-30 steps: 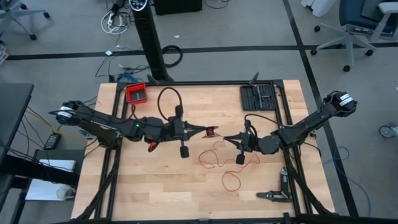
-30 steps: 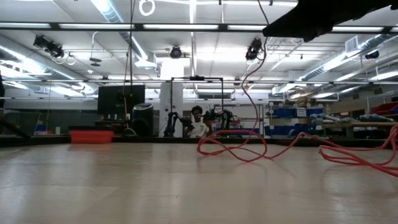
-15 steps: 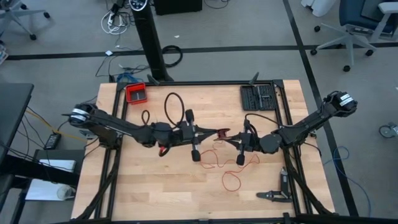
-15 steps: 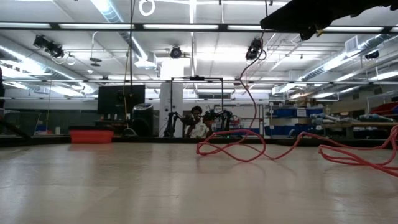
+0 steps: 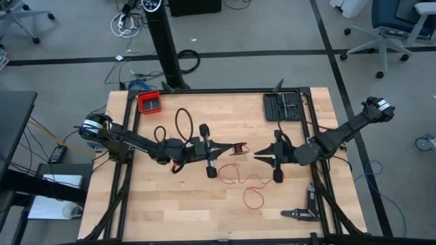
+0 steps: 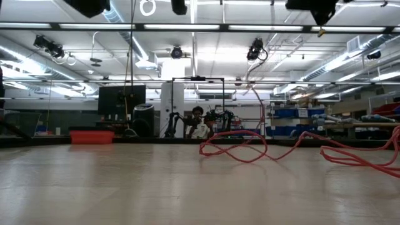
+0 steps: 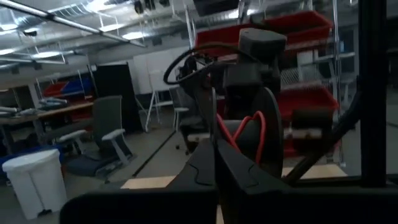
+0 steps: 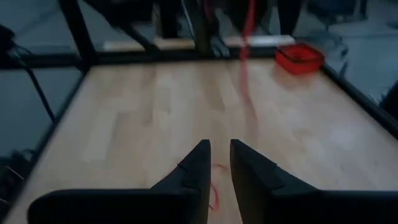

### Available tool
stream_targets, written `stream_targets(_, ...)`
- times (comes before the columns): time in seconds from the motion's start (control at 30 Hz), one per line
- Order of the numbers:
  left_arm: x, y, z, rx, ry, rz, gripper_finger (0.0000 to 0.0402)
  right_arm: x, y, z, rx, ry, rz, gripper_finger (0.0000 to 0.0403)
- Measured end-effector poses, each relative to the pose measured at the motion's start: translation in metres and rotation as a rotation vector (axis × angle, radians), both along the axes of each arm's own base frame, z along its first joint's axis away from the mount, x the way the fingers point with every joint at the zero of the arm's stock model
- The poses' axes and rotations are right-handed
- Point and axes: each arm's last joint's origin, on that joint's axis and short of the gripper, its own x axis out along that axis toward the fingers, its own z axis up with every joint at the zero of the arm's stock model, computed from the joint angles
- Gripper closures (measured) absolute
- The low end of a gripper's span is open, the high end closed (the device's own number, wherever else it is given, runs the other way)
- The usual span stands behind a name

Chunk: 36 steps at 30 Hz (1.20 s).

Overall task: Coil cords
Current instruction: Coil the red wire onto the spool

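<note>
1. The left gripper (image 5: 238, 150) is near the middle of the table. Its fingers are shut tight on a small spool of the red cord (image 5: 239, 149), which sits right at its tip.
2. From that spool, the red cord drops to the table and lies in loose loops toward five o'clock, in the high view. One loop reaches down toward six o'clock.
3. The right gripper (image 5: 259, 156) is at about three o'clock from the spool, near it but not touching. Its tip points toward nine o'clock, straight at the left gripper.
4. In the right wrist view, the right gripper's two fingers (image 8: 193, 170) stand a little way apart with nothing between them. It holds nothing.
5. The loose cord on the table is just below the right gripper, toward six o'clock. So the right gripper is the nearer one to the loose part.
6. The loose part runs mostly from the spool toward five o'clock. I think the right gripper needs to go down a bit to pick up more cord and bring it to the spool.
</note>
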Motion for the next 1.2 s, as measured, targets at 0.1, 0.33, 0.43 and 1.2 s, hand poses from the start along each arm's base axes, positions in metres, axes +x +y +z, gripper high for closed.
stream_targets(0.1,-0.001,0.002,-0.005,-0.001,0.014,-0.004,0.0401,0.000,0.006,0.007,-0.062,-0.072,0.005,0.0340)
stream_targets(0.33,0.000,0.003,-0.007,-0.015,0.033,-0.042,0.0401,0.014,0.016,0.008,-0.173,-0.140,0.009,0.0341)
stream_targets(0.43,0.000,0.003,-0.007,-0.026,0.035,-0.059,0.0401,0.018,0.015,0.005,-0.207,-0.137,-0.019,0.0341)
stream_targets(1.2,0.002,0.007,-0.009,-0.051,0.048,-0.079,0.0401,0.025,0.006,0.001,-0.182,-0.105,-0.001,0.0344)
